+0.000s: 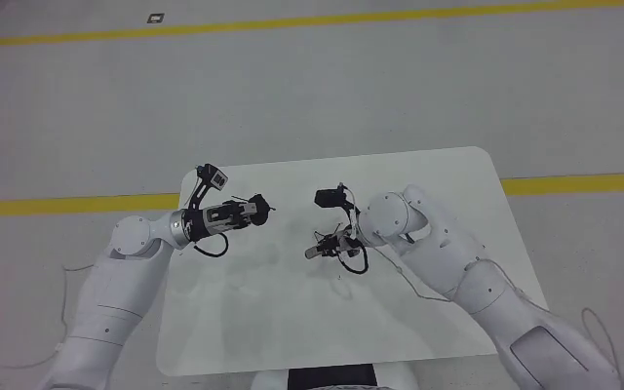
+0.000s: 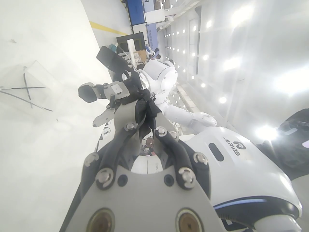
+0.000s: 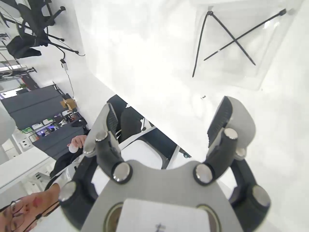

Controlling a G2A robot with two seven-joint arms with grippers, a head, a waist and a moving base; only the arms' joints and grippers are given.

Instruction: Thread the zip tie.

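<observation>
Three black zip ties [image 3: 227,42] lie crossed in a clear shallow tray [image 3: 272,56] on the white table [image 1: 419,185]. The same ties [image 2: 26,90] lie beyond the arms in the left wrist view. My left gripper [image 2: 146,102] hangs above the table's left part, shut on a small black piece that looks like a zip tie [image 2: 150,108]. In the top view this gripper [image 1: 261,208] points toward the right one. My right gripper [image 3: 166,112] is open and empty, held over the table short of the tray. It points mostly down at the table.
The table's near edge [image 3: 135,112] runs well away from the right gripper. A tiny dark speck [image 3: 203,97] lies on the table between the right gripper and the tray. Yellow floor lines [image 1: 292,21] run past the table.
</observation>
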